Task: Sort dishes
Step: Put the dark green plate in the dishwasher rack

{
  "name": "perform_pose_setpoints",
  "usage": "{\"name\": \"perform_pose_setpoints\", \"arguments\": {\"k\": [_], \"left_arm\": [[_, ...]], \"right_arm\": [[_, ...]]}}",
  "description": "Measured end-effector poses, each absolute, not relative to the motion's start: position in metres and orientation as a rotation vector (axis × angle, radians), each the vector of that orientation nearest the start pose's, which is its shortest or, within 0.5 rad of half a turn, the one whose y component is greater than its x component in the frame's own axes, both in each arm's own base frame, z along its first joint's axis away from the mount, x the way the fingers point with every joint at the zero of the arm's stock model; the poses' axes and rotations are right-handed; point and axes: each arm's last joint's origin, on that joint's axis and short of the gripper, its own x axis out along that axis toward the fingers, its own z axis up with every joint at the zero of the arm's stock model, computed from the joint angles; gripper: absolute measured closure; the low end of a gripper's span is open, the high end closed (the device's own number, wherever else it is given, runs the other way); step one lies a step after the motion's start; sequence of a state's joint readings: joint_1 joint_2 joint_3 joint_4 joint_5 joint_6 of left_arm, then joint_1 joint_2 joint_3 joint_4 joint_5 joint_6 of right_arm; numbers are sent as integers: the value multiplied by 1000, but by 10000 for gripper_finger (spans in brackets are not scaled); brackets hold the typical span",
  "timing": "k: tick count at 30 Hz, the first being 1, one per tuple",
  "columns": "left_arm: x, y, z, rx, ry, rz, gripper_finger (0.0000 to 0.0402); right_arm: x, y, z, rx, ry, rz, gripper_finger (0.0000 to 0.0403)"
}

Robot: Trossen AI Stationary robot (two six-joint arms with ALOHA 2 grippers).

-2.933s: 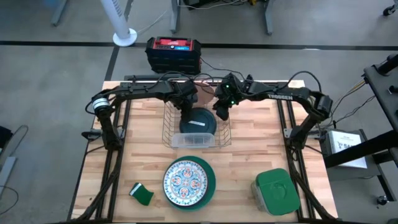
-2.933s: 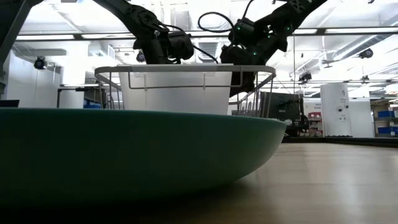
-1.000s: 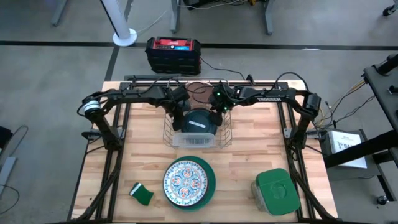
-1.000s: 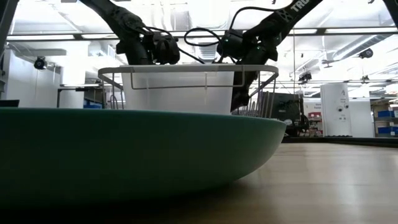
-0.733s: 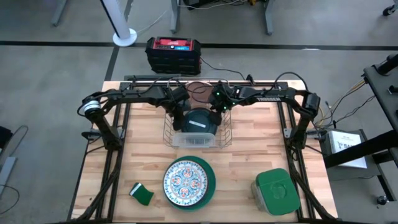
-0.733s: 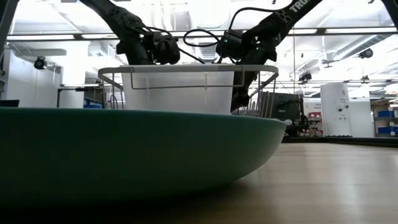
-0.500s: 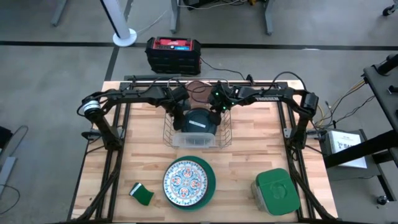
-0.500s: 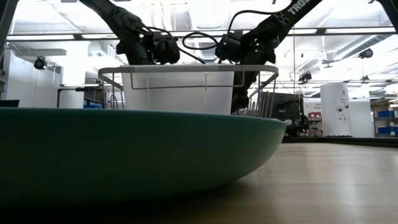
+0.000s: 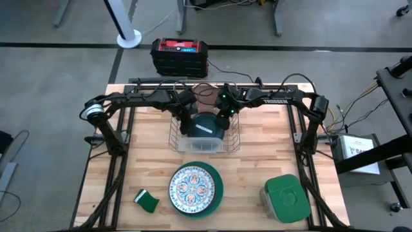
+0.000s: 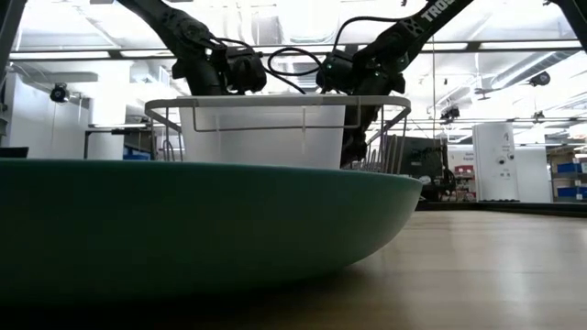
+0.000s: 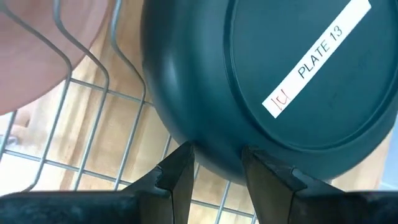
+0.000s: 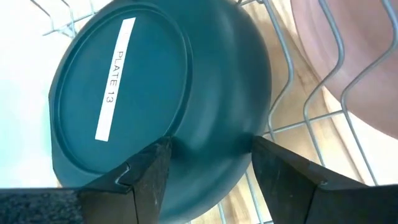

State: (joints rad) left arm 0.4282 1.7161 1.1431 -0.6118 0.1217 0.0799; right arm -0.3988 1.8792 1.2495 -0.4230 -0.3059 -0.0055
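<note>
Seen from above, a wire dish rack point(image 9: 203, 132) stands at twelve o'clock on the wooden worktop point(image 9: 251, 167). In it, a round dark teal plate point(image 9: 206, 125) leans with its labelled underside showing, and a salmon-pink round plate point(image 9: 206, 93) stands just behind it at the rack's twelve o'clock end. The left pincer point(image 11: 217, 163) clamps the dark teal plate's rim between its two fingers. The right pincer point(image 12: 210, 157) straddles the same plate's rim from the other side with fingers spread wide; contact cannot be told. At six o'clock on the worktop a white round plate with blue-red ornament point(image 9: 192, 187) lies on a bright teal-green plate point(image 9: 217, 188).
</note>
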Motion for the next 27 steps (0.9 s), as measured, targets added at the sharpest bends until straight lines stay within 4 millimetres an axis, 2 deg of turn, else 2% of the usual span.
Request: {"name": "perform_pose_setpoints", "arguments": {"k": [5, 11, 17, 24, 27], "left_arm": [[307, 137, 194, -233, 1119, 252, 277], [309, 139, 196, -233, 1101, 260, 277], [309, 139, 197, -235, 1097, 261, 277], [308, 138, 199, -233, 1093, 256, 277], [306, 137, 203, -235, 1091, 239, 277]], "right_arm": [[354, -139, 176, 343, 994, -60, 189], [354, -139, 176, 340, 991, -56, 224], [355, -139, 176, 324, 986, -50, 285], [352, -137, 186, 315, 962, -51, 386], [348, -135, 195, 309, 955, -54, 396]]}}
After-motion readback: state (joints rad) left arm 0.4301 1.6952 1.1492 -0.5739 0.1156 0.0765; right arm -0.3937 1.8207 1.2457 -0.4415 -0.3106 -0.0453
